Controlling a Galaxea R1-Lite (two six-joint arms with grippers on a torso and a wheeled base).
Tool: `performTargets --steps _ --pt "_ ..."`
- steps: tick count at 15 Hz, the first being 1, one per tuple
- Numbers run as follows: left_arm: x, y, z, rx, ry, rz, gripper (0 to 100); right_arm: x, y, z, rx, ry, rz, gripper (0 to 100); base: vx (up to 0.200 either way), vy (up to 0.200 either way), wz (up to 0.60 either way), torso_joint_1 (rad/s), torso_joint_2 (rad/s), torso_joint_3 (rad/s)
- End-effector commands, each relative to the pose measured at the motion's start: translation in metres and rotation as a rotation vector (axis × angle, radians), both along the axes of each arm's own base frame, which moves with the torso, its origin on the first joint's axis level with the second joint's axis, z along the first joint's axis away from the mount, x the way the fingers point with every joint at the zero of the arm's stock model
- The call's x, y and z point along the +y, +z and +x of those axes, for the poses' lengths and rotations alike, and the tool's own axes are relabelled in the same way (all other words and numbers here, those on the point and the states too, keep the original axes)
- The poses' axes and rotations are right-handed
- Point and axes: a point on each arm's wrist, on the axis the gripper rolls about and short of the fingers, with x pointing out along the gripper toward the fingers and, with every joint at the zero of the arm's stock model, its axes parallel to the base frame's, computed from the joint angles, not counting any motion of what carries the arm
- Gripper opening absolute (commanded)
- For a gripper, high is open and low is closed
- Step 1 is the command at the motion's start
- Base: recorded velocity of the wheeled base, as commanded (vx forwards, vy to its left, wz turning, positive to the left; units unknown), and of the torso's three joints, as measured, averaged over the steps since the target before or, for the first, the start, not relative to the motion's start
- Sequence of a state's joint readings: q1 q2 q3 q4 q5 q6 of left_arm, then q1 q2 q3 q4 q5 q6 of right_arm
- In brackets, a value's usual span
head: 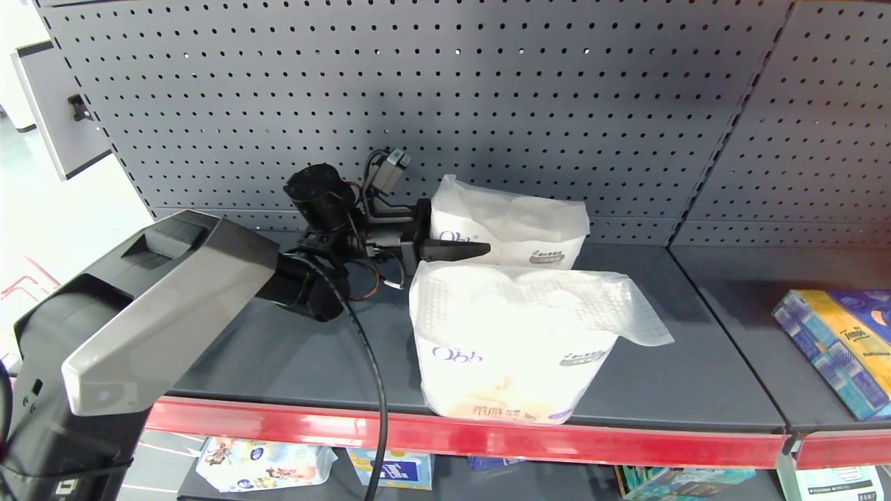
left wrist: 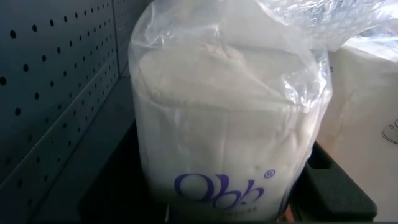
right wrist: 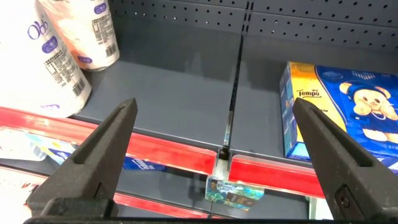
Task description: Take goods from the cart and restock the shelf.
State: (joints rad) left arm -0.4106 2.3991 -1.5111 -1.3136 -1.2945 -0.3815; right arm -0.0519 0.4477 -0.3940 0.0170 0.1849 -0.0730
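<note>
- Let go by the left gripper (head: 477,236): rear tissue pack (head: 522,216), standing deep by the pegboard (head: 487,104), probably to leave front room.
- Spread wide, empty, before the shelf edge (right wrist: 168,152): right gripper (right wrist: 214,106), likely keeping clear.
</note>
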Motion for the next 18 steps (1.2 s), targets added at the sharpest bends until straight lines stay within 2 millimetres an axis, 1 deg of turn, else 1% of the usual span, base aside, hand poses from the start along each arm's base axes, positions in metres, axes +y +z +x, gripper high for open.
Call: performTargets --steps 1,2,6,8,9,10,13,15,18 --pt "0.000 -0.001 0.000 0.001 0.001 0.001 0 0.000 0.000 0.000 0.000 0.000 0.001 100 0.000 0.000 0.00 0.000 0.00 0.000" --pt "0.000 -0.001 0.000 -0.002 0.002 -0.001 100 0.000 0.000 0.000 0.000 0.000 0.001 100 0.000 0.000 0.00 0.000 0.00 0.000" --pt "0.003 0.001 0.001 -0.004 0.015 -0.007 100 0.000 -0.001 0.000 0.005 -0.003 0.001 100 0.000 0.000 0.00 0.000 0.00 0.000" --pt "0.007 0.003 0.002 -0.007 0.027 -0.009 100 0.000 0.000 0.001 0.004 -0.003 0.000 100 0.000 0.000 0.00 0.000 0.00 0.000" --pt "0.018 0.009 0.004 -0.009 0.044 -0.015 100 0.000 0.000 0.001 0.004 -0.002 -0.002 100 0.000 0.000 0.00 0.000 0.00 0.000" --pt "0.024 0.017 0.002 -0.004 0.050 -0.023 100 0.000 0.000 0.001 0.004 -0.002 -0.002 100 0.000 0.000 0.00 0.000 0.00 0.000" --pt "0.035 0.032 -0.002 -0.007 0.055 -0.051 100 0.000 -0.003 0.001 0.012 -0.001 -0.001 100 0.000 0.000 0.00 0.000 0.00 0.000" --pt "0.039 0.036 -0.003 -0.013 0.058 -0.060 100 0.000 -0.004 0.001 0.016 -0.001 -0.001 100 0.000 0.000 0.00 0.000 0.00 0.000" --pt "0.044 0.056 -0.012 -0.010 0.047 -0.082 100 0.000 -0.006 0.002 0.024 0.001 -0.001 100 0.000 0.000 0.00 0.000 0.00 0.000"
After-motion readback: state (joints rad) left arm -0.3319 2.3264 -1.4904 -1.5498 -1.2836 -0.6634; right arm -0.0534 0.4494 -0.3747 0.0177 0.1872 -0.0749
